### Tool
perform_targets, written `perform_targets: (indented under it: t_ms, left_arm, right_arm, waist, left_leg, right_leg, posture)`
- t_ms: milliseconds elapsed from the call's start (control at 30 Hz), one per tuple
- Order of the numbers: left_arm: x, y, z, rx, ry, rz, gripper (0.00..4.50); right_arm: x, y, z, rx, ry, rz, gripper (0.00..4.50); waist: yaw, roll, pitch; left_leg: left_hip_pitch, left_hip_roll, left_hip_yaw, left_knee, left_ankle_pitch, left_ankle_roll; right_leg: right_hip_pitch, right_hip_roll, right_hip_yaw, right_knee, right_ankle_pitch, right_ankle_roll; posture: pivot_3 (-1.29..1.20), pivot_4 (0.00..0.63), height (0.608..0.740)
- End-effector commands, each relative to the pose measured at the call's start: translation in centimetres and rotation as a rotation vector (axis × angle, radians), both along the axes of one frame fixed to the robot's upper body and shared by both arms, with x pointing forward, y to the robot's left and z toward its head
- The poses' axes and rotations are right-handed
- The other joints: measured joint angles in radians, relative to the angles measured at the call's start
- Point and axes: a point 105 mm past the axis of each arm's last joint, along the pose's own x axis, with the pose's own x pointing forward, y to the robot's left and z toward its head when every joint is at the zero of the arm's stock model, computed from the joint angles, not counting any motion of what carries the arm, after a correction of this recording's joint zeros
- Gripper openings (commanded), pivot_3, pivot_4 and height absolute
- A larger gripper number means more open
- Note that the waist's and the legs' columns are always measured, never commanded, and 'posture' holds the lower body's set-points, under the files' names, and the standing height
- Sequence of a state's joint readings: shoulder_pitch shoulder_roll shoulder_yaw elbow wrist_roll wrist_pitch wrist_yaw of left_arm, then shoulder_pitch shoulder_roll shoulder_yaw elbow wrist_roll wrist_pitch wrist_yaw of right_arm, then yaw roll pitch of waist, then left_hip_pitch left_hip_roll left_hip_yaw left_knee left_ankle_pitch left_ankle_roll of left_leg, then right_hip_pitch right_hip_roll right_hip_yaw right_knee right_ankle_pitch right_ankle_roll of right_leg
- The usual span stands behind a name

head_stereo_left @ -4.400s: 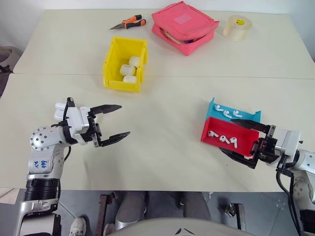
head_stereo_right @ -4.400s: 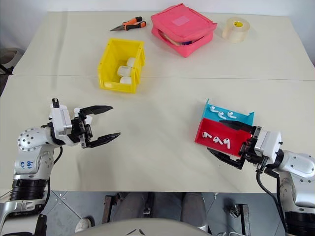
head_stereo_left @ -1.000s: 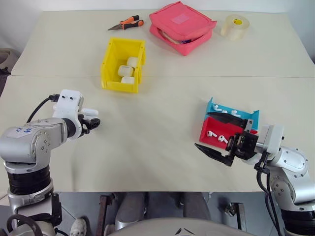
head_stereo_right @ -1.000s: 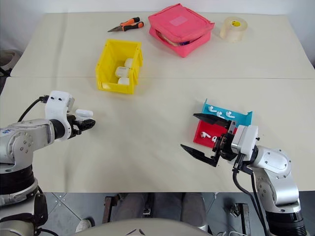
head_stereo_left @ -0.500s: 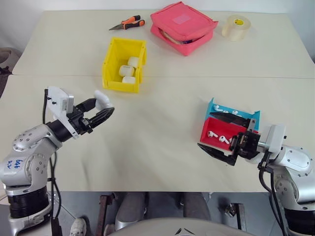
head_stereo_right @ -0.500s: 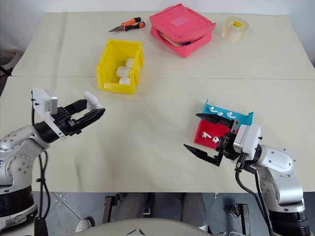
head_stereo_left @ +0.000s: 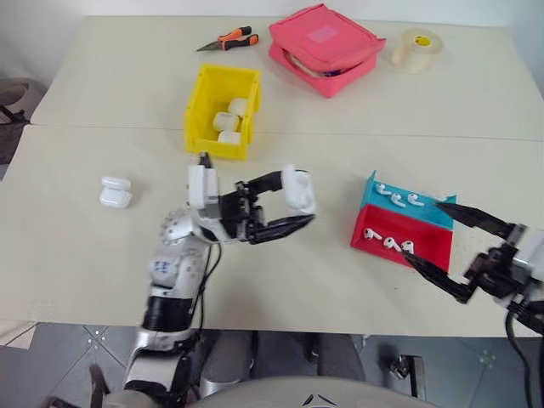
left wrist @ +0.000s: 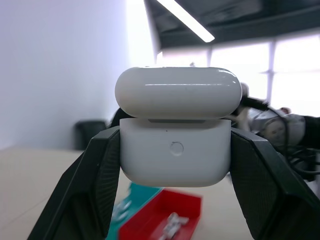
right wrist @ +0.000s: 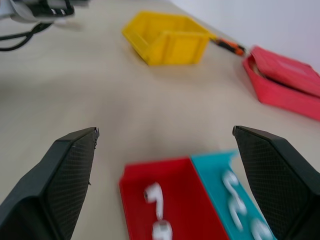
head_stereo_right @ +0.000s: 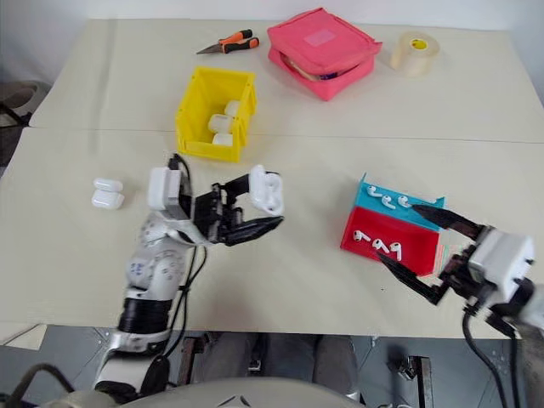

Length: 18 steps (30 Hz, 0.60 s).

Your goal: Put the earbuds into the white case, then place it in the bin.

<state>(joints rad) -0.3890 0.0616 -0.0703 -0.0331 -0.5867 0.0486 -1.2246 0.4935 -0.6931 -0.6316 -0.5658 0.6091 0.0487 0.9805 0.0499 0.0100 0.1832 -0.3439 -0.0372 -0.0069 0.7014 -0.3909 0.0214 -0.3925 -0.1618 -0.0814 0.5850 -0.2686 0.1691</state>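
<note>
The left pincer (head_stereo_left: 293, 206) is seen above the middle of the bench (head_stereo_left: 110, 93), clenched on the white case (head_stereo_left: 299, 189), which is held clear of the surface between the two black fingers (left wrist: 100, 175). In the left wrist view the case's lid (left wrist: 177, 92) is shown wide open, folded back on its hinge. The right pincer (head_stereo_left: 450, 251) is held released near the bench's front right edge, its fingers spread wide just beside a shallow red-and-teal tray (head_stereo_left: 425, 248). The earbuds (head_stereo_left: 387, 242) are found in this tray: three in the red compartment and three more (head_stereo_left: 395, 199) in the teal compartment. The bin (head_stereo_left: 204, 106), bright yellow, is placed farther back on the bench, left of centre, and three white cases (head_stereo_left: 228, 121) are contained in it. A further white case (head_stereo_left: 115, 192) is left on the bench well to the left of the held one; its lid appears to be open. Along the far edge are arranged orange-handled pliers (head_stereo_left: 225, 39), a pink zip pouch (head_stereo_left: 327, 47) and a roll of tape (head_stereo_left: 416, 48).
</note>
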Motion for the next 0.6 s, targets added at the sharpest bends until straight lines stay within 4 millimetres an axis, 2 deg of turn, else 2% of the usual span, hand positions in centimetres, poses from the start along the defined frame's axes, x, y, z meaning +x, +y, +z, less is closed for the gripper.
perform_targets:
  t_ms: [33,200,300,400,600]
  left_arm:
    - [-0.7,-1.3,0.4,-0.053,-0.04,-0.092,2.81]
    - [-0.2,-2.2,0.0,-0.046,-0.042,-0.13,2.81]
    - [-0.3,-2.4,-0.6,-0.012,-0.067,-0.139,2.81]
    - [-0.1,-2.5,-0.7,-0.011,-0.05,-0.131,2.81]
    - [-0.4,-2.5,-0.9,0.007,-0.077,-0.128,2.81]
  right_arm:
    - [-1.4,-2.1,0.3,-0.048,0.026,-0.146,4.5]
    - [-2.8,-4.5,-1.8,-0.137,0.233,-0.322,4.5]
    - [-2.9,-4.1,-2.2,-0.139,0.307,-0.316,4.5]
    - [-2.1,-3.0,-2.5,-0.178,0.385,-0.276,4.5]
    - [1.2,-1.9,-2.2,-0.264,0.54,-0.302,4.5]
  waist:
    - [0.0,0.0,0.0]
    - [-0.002,0.0,0.0]
    - [-0.003,0.0,0.0]
    - [-0.004,0.001,-0.001]
    - [-0.002,0.001,-0.001]
  left_leg:
    - [0.0,0.0,0.0,0.0,0.0,0.0]
    - [0.001,0.0,0.001,0.0,-0.001,0.002]
    - [0.001,0.001,-0.003,0.0,-0.001,0.002]
    - [0.001,0.0,-0.006,0.0,-0.001,0.003]
    - [0.0,0.001,-0.008,0.001,-0.001,0.003]
  right_leg:
    - [0.0,0.0,0.0,0.0,0.0,0.0]
    - [0.0,0.0,0.002,-0.001,0.0,0.0]
    - [0.0,0.0,0.002,-0.001,0.0,0.0]
    - [0.0,0.0,0.003,-0.002,0.0,0.0]
    - [-0.001,0.0,0.002,-0.002,0.0,0.0]
  posture:
    - [0.0,0.15,0.74]
    - [0.0,0.15,0.74]
    - [0.0,0.15,0.74]
    - [0.0,0.15,0.74]
    - [0.0,0.15,0.74]
